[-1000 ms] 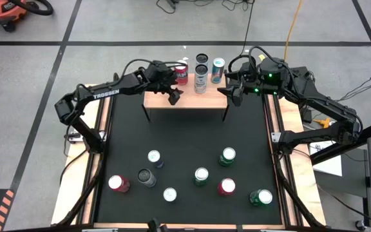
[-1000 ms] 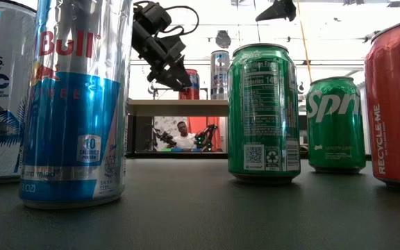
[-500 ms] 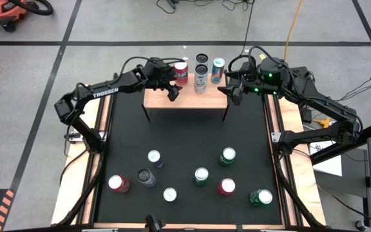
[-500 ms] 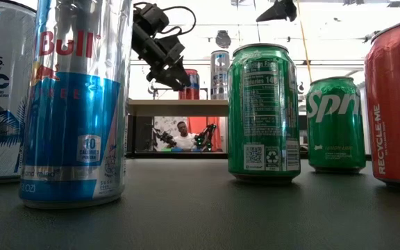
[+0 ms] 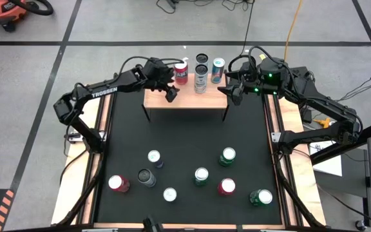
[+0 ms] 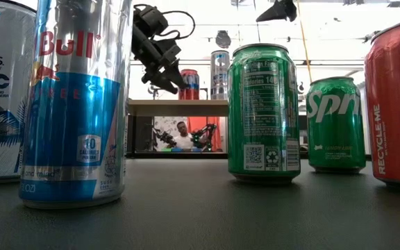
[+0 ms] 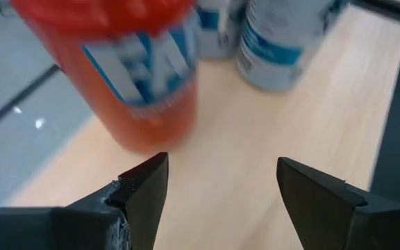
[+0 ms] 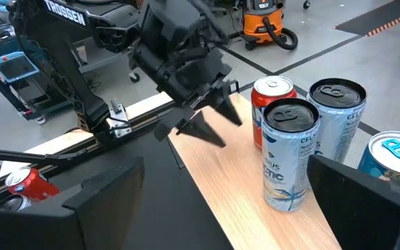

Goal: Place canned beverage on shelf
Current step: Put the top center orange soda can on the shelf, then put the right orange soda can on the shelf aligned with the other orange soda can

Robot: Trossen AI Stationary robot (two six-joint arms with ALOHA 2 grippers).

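The shelf (image 5: 185, 100), a light-wood board on thin black legs, stands at the table's far edge. Several cans stand upright on it: a red one (image 5: 181, 70) at its far left, two silver ones (image 5: 201, 78) and a teal-topped one (image 5: 218, 67). My left gripper (image 5: 171, 95) hangs open over the shelf's left part, slanting down, just short of the red can (image 7: 134, 76), with nothing between its fingers. My right gripper (image 5: 232, 96) waits open above the shelf's right end, and it too holds nothing (image 8: 235, 201).
Several more cans stand upright on the black table (image 5: 185, 138) nearer the front: green ones (image 5: 228, 155), red ones (image 5: 227, 186), silver ones (image 5: 154, 156) and a dark one (image 5: 146, 177). The strip of table between them and the shelf holds nothing.
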